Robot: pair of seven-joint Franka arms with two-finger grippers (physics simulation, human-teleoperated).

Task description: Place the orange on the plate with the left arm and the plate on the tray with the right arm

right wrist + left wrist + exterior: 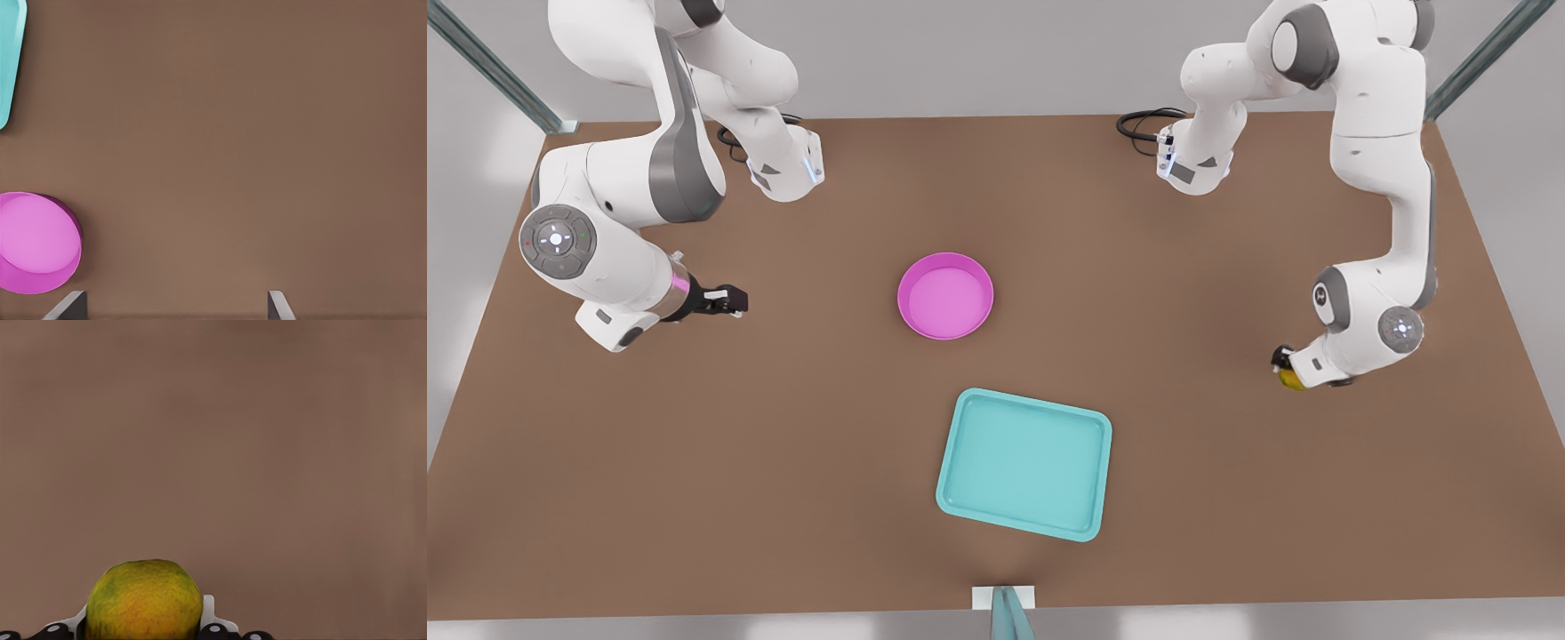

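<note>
Overall, front view: brown surface [783,444] with two white arms, one at each side.
Plate, front view: the plate [945,296] lies flat near the middle of the surface, bare inside.
Tray, front view: the tray [1024,464] lies nearer the camera than the plate, a little toward the front view's right, apart from it and holding nothing.
Left gripper, front view: the left gripper [1285,369] is at the front view's right, low over the surface, well apart from plate and tray.
Orange, front view: the orange [1289,380] shows as a yellow patch at that gripper's tip.
Right gripper, front view: the right gripper [727,300] is at the front view's left, pointing toward the plate but apart from it; this arm waits.
Left wrist view: the orange [144,600] sits between the fingers [208,613], which are closed against its two sides; bare brown surface lies beyond it.
Right wrist view: two fingers [279,307] stand spread wide with nothing between them; the plate [37,243] and a corner of the tray [10,60] lie on the surface ahead.
</note>
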